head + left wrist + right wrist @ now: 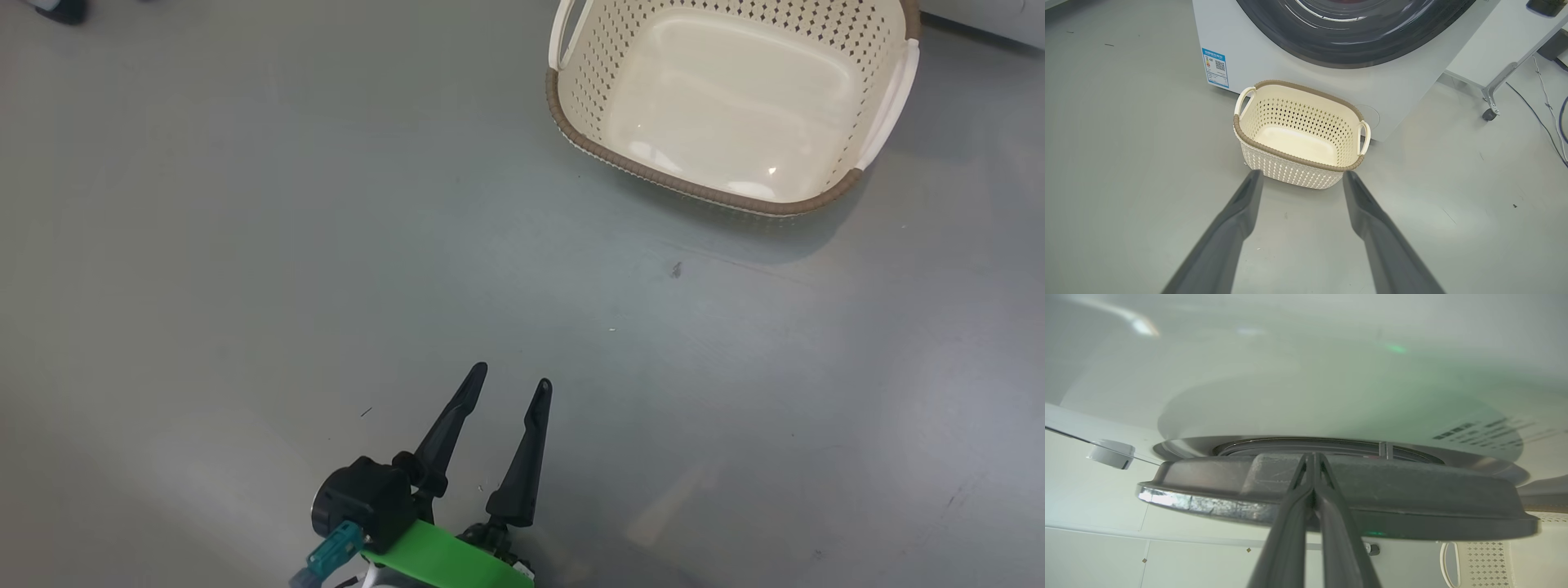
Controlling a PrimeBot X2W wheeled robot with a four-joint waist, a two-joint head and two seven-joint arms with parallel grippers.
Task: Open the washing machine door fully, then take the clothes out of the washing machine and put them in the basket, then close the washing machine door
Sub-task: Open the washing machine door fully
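The cream basket (849, 184) with a brown rim stands empty on the grey floor, ahead and to the right. My left gripper (510, 380) hovers low over the floor short of it, open with nothing between its fingers. In the left wrist view the basket (1298, 157) sits right in front of the white washing machine (1404, 85), below the washing machine door (1355, 53) with its glossy black rim. My right gripper (1312, 456) is shut, its tips at the edge of the washing machine door (1412, 490), seen edge-on. The clothes are hidden.
A blue sticker (1214, 67) marks the machine's lower left corner. A white table with a castor leg (1490, 110) stands to the right of the machine, and cables (1545, 110) trail on the floor beside it. Open grey floor lies left of the basket.
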